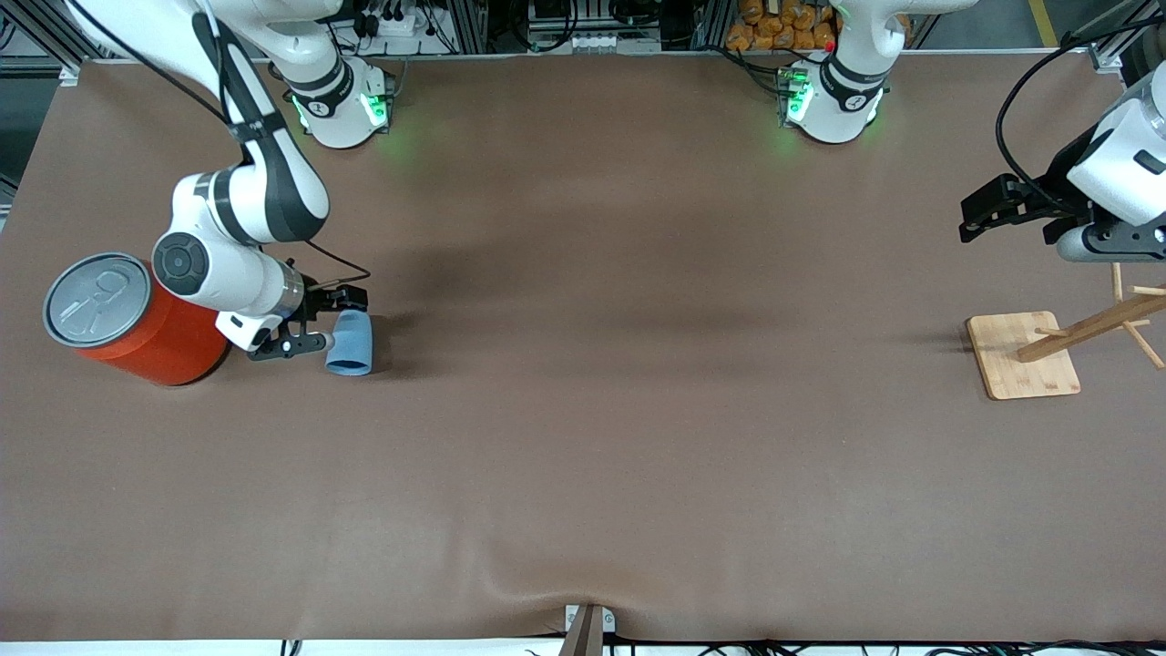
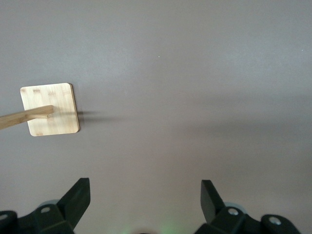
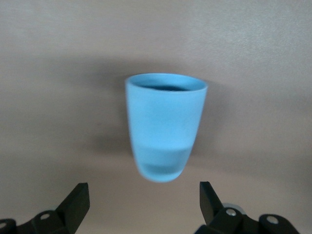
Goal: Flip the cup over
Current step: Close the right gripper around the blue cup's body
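Observation:
The light-blue cup appears to lie on its side on the brown table, its wide mouth toward the front camera, beside the orange can. In the right wrist view the cup shows its narrow base closest to my fingers and a sliver of darker blue inside at the rim. My right gripper is open and still above the cup, not touching it. My left gripper is open and empty, waiting up in the air at the left arm's end of the table.
A large orange can with a grey pull-tab lid stands right beside the right arm's wrist. A wooden stand on a square bamboo base sits under the left gripper's end of the table.

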You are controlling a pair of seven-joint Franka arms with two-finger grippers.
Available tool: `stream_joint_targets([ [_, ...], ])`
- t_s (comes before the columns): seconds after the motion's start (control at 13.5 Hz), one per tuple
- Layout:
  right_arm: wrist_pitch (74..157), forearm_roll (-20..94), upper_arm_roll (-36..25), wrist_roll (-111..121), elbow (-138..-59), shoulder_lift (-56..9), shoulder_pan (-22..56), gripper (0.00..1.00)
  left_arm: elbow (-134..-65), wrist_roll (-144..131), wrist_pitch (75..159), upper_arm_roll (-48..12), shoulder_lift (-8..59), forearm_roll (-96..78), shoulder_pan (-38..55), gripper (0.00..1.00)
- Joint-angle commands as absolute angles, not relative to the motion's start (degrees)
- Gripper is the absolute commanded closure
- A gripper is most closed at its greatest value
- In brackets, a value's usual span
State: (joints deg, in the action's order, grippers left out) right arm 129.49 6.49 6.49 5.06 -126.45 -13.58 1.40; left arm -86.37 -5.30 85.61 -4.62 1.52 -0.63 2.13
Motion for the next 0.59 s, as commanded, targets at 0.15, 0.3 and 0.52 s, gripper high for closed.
stream_joint_targets([
  [0.15,136.7,5.5,6.9,6.4,-127.0,-17.7,-0.2,0.00,-87.3,-4.7,86.1,-4.8,0.3,0.1,1.9,0.00],
  [0.3,139.4,5.6,6.9,6.3,-127.0,-19.5,-0.3,0.00,-87.3,-4.7,86.1,-4.8,0.3,0.1,1.9,0.00],
  [0.52,143.5,5.9,6.9,6.2,-126.9,-22.4,-0.2,0.00,-87.3,-4.7,86.1,-4.8,0.3,0.1,1.9,0.00],
])
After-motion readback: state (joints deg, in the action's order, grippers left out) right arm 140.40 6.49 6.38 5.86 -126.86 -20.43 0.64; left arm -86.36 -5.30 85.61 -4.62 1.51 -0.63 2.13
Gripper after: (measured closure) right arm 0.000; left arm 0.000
